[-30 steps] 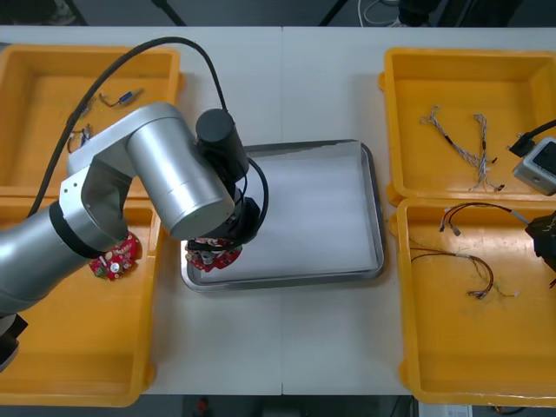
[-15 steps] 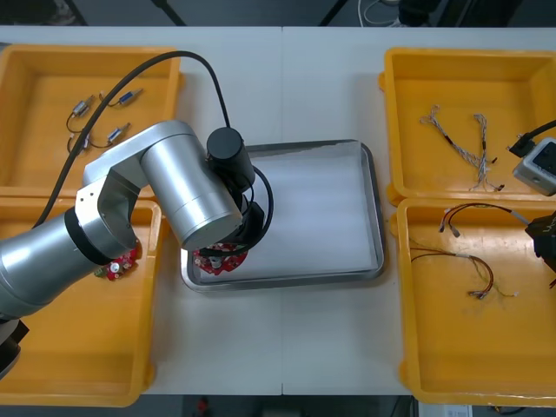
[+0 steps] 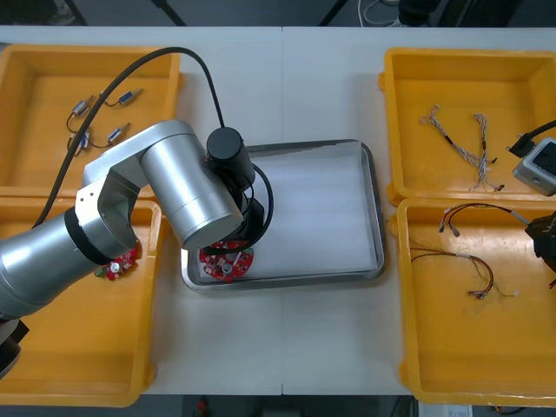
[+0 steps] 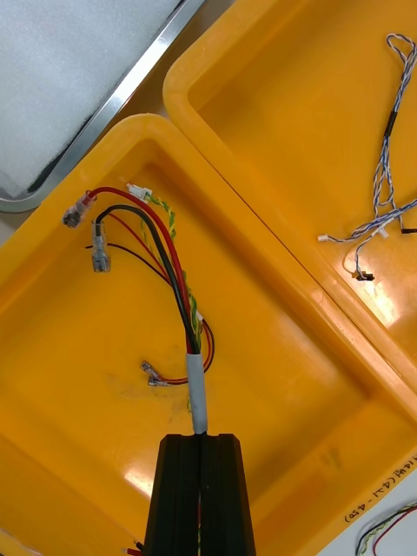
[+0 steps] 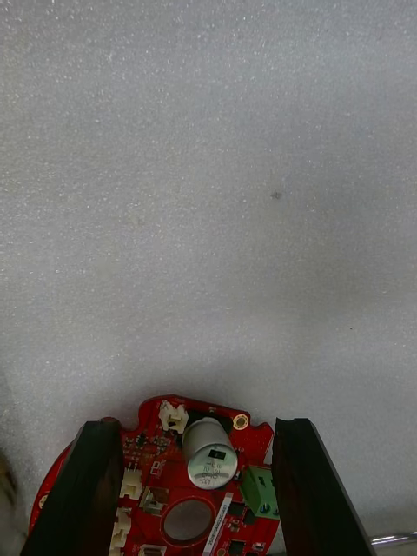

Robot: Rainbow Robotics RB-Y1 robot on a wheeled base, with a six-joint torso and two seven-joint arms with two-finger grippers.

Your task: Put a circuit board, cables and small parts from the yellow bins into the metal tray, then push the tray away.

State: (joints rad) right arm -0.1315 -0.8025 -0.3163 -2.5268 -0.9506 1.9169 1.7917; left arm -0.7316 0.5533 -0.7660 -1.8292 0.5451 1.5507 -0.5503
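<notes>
A round red circuit board (image 3: 224,263) (image 5: 195,473) lies flat on the white lining at the near left corner of the metal tray (image 3: 373,217). My left gripper (image 5: 195,426) hangs just over it, open, with one black finger (image 5: 97,486) on each side of the board. In the front view the silver left arm (image 3: 174,187) covers that gripper. My right gripper (image 4: 200,445) is shut on the black, red and yellow cables (image 4: 156,252) (image 3: 469,256) in the near right yellow bin (image 3: 417,347).
A second red board (image 3: 117,265) sits in the near left bin (image 3: 78,347), partly under the arm. Small metal parts (image 3: 95,122) lie in the far left bin. Blue and white cables (image 3: 465,143) (image 4: 382,174) lie in the far right bin (image 3: 395,113).
The left gripper carried the board a little further into the tray, then its fingers spread and the board now lies flat. The right arm has stayed still.
</notes>
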